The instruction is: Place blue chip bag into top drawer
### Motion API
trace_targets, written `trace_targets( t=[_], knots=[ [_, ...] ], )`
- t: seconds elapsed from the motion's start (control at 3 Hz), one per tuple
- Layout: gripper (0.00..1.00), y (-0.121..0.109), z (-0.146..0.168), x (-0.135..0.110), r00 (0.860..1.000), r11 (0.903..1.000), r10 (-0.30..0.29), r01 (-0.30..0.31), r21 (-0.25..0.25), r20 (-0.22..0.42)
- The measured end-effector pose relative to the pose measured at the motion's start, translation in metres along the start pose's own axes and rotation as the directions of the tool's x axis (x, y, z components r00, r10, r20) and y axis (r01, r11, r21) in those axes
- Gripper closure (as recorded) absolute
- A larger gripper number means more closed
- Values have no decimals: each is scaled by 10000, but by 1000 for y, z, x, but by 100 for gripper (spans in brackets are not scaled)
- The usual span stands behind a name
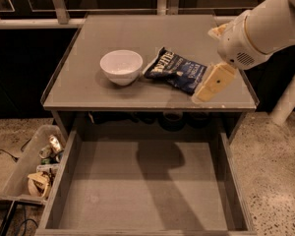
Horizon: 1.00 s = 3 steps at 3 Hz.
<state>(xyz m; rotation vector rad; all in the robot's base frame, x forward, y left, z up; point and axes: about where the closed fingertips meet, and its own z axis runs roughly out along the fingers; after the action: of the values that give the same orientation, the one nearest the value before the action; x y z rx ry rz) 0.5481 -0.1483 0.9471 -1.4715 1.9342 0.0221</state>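
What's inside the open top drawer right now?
The drawer shows mostly bare bottom, a shadow and some dark objects towards the back; its back is hidden under the tabletop. The chip bag lies up there, gripper beside it.

The arm is a fat, smooth white tube ending in a rounded white wrist housing, with a thin tan seam ringing it and a small patch of vent holes. The gripper, just right of the blue chip bag, has flat cream-yellow fingers spread apart, one bearing a dark dot.
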Motion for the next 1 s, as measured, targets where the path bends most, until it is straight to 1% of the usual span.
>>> trace_targets(
  t=[0.33, 0.67, 1.0],
  knots=[
    [0, 0, 22, -9, 9997, 9995, -194, 197, -233, 119],
    [0, -4, 51, -15, 9992, 9988, -196, 211, -443, 349],
    [0, -11, 76, -13, 9991, 9981, 75, -50, -606, 410]
  ],
)
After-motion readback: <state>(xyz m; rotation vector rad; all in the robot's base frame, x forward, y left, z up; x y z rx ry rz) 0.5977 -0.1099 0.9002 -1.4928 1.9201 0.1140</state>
